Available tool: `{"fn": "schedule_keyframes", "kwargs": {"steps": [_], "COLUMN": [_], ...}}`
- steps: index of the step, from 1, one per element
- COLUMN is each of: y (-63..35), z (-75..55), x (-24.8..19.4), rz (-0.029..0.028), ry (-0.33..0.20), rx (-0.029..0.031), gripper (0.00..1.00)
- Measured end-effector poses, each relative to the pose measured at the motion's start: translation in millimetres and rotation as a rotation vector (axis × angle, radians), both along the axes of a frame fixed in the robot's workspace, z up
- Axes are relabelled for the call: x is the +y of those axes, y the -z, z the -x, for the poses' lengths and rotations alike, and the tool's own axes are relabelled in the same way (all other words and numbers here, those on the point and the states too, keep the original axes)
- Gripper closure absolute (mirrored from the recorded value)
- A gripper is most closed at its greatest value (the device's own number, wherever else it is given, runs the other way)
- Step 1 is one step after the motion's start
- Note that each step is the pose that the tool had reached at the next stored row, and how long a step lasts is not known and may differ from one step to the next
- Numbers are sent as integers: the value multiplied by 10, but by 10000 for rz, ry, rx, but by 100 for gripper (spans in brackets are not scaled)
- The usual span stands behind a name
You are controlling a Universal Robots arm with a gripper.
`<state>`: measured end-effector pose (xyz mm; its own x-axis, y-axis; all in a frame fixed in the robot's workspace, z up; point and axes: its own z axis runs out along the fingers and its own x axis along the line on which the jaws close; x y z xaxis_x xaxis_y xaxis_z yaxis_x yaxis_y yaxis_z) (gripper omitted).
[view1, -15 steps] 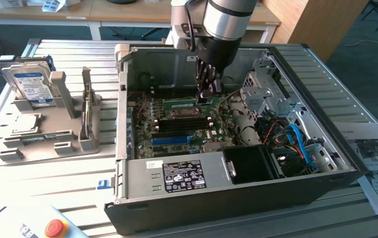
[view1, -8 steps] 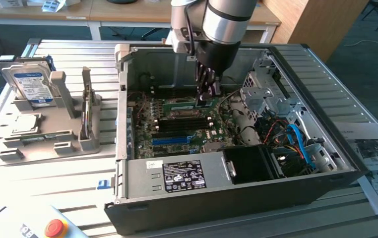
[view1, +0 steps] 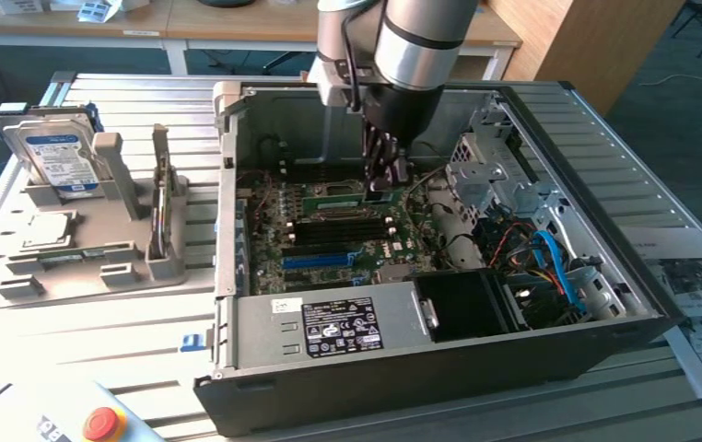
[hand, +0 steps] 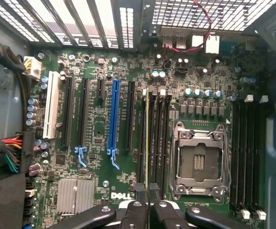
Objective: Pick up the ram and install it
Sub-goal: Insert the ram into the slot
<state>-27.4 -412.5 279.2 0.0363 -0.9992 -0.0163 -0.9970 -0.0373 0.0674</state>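
Note:
The ram [hand: 148, 138] appears edge-on as a thin green-yellow strip. It lies along the black memory slots [hand: 158, 138] just beside the CPU socket [hand: 199, 160]. My gripper [hand: 148, 192] is shut on the ram's near end, with the black fingers [hand: 140, 193] pinching it from both sides. In the exterior view the gripper [view1: 380, 184] hangs inside the open computer case [view1: 646, 304], low over the motherboard [view1: 326, 244]. I cannot tell whether the ram touches a slot or hovers over it.
A long blue slot [hand: 114, 119] and black expansion slots lie beside the memory slots. The power supply [view1: 339, 327] and blue cables [view1: 554, 258] fill the case's near end. A hard drive [view1: 56, 152] stands in a grey fixture [view1: 93, 249] at the exterior view's left. A red button [view1: 103, 424] is near the front.

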Motion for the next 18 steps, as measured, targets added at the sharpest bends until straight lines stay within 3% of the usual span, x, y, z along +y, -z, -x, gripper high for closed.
{"fn": "schedule_keyframes", "kwargs": {"steps": [18], "y": [198], "z": [0], "x": [0], "rz": [0], "ry": [-1], "rx": [0], "gripper": [88]}}
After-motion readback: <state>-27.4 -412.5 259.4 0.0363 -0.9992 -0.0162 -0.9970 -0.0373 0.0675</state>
